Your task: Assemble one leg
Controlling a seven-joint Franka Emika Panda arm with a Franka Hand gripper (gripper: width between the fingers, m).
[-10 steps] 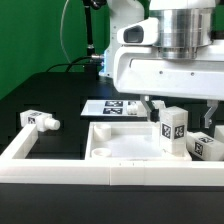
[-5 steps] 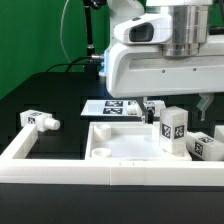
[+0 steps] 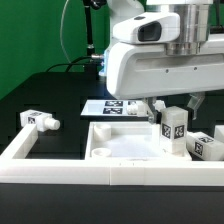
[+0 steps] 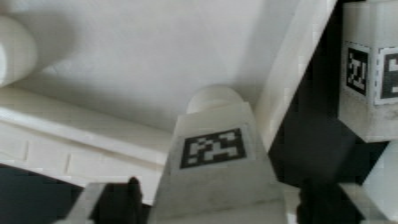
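A leg (image 3: 172,128) stands upright on the large white panel (image 3: 125,148), its tag facing the camera. My gripper (image 3: 177,106) hangs right over it, open, with one finger on each side of the leg's top. In the wrist view the same leg (image 4: 214,148) fills the space between the dark fingers (image 4: 121,200) of the gripper (image 4: 219,200), with only narrow gaps. A second leg (image 3: 207,145) lies just to the exterior view's right and also shows in the wrist view (image 4: 377,75). A third leg (image 3: 38,121) lies on the black table at the exterior view's left.
The marker board (image 3: 112,106) lies flat behind the panel. A white rail (image 3: 60,166) runs along the front and up the exterior view's left side. The panel has a corner hole (image 3: 100,153).
The arm has shifted toward the exterior view's left and the two fingers now stand closer together around the upright leg's top. The legs and panel have not moved.
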